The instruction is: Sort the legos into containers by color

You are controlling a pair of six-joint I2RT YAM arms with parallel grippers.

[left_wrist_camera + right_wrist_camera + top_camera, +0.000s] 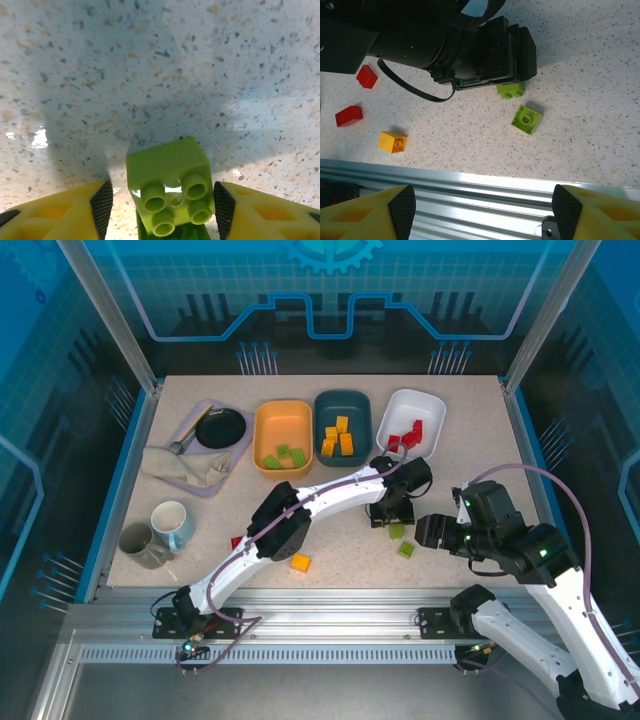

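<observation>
Left wrist view shows the left gripper [161, 206] narrow around 1 green lego [167, 167], gaps visible; right gripper [483, 210] wide, empty.

Outstretched left end effector [160, 207] parted — right end effector [483, 207] gaping.

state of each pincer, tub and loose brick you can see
left pincer: open, straddling a green brick on the table
right pincer: open, empty
orange tub: holds green bricks
teal tub: holds yellow-orange bricks
white tub: holds red bricks
yellow brick: loose
</observation>
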